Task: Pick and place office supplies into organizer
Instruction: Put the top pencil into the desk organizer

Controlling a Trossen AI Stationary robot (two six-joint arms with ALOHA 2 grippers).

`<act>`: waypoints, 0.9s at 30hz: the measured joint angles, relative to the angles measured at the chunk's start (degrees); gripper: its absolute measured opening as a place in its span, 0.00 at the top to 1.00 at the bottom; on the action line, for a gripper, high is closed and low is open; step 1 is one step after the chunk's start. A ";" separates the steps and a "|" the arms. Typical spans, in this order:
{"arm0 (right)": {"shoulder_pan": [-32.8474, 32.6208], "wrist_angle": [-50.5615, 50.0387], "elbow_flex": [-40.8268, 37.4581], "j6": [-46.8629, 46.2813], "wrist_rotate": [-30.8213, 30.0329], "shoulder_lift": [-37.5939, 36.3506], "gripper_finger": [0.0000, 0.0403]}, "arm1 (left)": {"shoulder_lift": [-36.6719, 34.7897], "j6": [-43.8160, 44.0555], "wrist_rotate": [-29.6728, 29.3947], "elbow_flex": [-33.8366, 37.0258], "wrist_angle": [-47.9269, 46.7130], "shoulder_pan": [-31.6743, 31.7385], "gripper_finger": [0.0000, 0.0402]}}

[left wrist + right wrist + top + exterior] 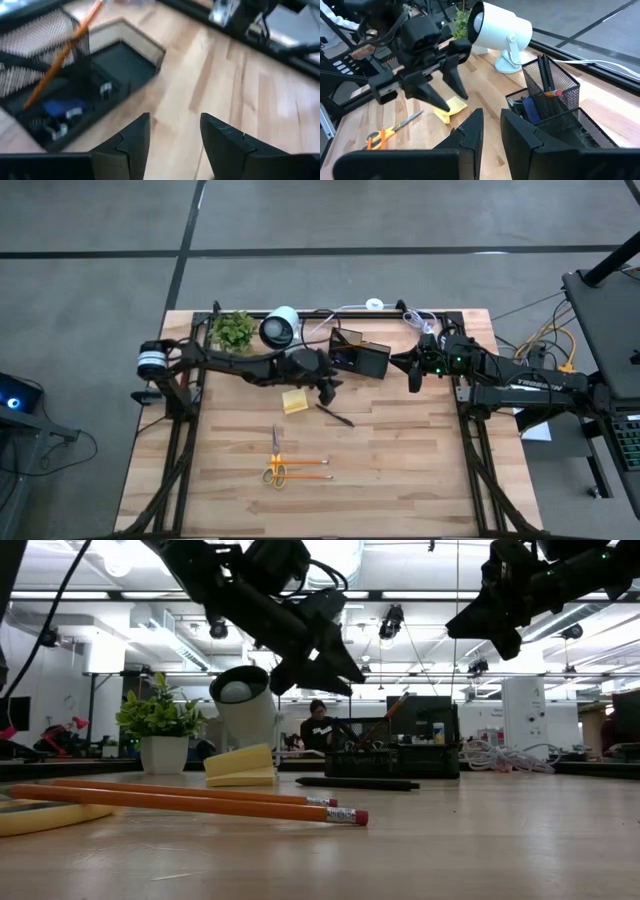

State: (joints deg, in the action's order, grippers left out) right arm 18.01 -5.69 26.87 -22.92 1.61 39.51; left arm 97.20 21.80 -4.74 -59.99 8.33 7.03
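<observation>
The black mesh organizer (360, 358) stands at the table's far middle, with an orange pencil (60, 55) leaning in its tall section and a blue piece (62, 106) and small clips in its low tray. My left gripper (328, 388) hovers open just left of it, above the table, holding nothing. Below it on the table lie the yellow sticky-note pad (295, 401) and a black pen (335, 415). Nearer the front are the yellow-handled scissors (275, 461) and two orange pencils (300, 469). My right gripper (412, 375) waits right of the organizer, raised, its fingers a narrow gap apart and empty.
A white round lamp (280, 327) and a green potted plant (232, 330) stand at the far edge, left of the organizer. A white cable (375, 305) runs along the far edge behind it. Bare wood lies at the front and right of the table.
</observation>
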 joint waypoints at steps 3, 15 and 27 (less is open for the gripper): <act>0.00 -0.02 0.01 0.00 0.00 0.00 0.86 | -0.69 0.15 -0.02 0.00 -3.35 -1.44 0.61; -0.01 -0.02 0.00 0.63 -0.04 0.00 0.86 | -7.39 -1.07 4.25 0.00 -19.23 -7.37 0.61; 0.01 -0.02 0.01 0.85 -0.17 0.01 0.86 | -11.81 -1.63 7.63 -0.73 -28.13 -16.19 0.61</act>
State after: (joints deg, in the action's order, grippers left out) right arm 18.02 -5.72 26.88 -22.06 1.43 39.52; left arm 85.39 20.18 2.89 -60.71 -19.81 -9.16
